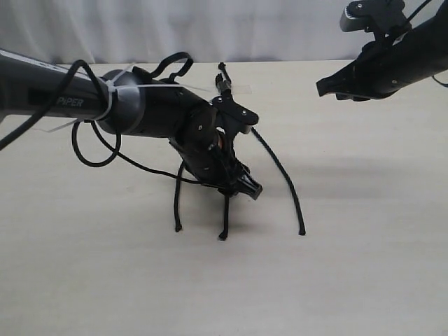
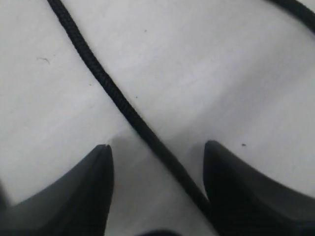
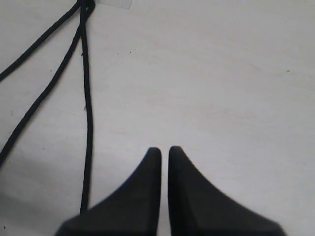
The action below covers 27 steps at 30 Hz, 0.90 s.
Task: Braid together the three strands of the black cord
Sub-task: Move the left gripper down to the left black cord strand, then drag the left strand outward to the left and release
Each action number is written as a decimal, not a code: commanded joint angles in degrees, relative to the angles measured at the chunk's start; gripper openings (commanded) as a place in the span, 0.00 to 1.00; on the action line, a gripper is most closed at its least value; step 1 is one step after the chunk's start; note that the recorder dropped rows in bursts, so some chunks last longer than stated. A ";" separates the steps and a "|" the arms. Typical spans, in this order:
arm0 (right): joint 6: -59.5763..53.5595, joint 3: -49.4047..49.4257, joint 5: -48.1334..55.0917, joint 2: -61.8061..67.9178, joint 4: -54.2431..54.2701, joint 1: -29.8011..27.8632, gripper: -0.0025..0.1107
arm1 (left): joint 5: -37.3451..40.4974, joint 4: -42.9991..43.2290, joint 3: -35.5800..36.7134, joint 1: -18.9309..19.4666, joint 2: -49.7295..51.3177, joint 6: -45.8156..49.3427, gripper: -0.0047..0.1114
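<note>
Cord: A thin black rope cord (image 1: 224, 84) is laid on the pale flat worktop (image 1: 364, 266). Its knotted end is stuck down under a bit of clear tape (image 1: 242, 89).
Strands: Three thin black strands (image 1: 281, 173) are spread out from the knot, and their tips are seen well apart.
Left claw: The black left claw (image 1: 249, 189) is held low over the strands. Its fingers (image 2: 74, 196) are set wide apart, and one strand is seen running between them.
Right claw: The black right claw (image 1: 327, 87) is held up above the worktop, well apart from the cord. Its fingers (image 3: 142, 196) are pressed together, and nothing is gripped.
</note>
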 commanded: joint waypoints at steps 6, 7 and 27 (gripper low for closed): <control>0.09 -0.29 -0.85 -0.08 0.01 -0.35 0.06 | 0.51 -2.73 -0.46 -0.28 3.06 -0.38 0.30; 0.09 -0.29 -0.85 -0.08 0.01 -0.35 0.06 | 0.70 -2.73 -0.46 -0.28 3.19 -0.17 0.24; 0.09 -0.29 -0.98 -0.08 0.25 -0.35 0.06 | 5.96 6.13 -3.14 10.84 -9.58 1.13 0.04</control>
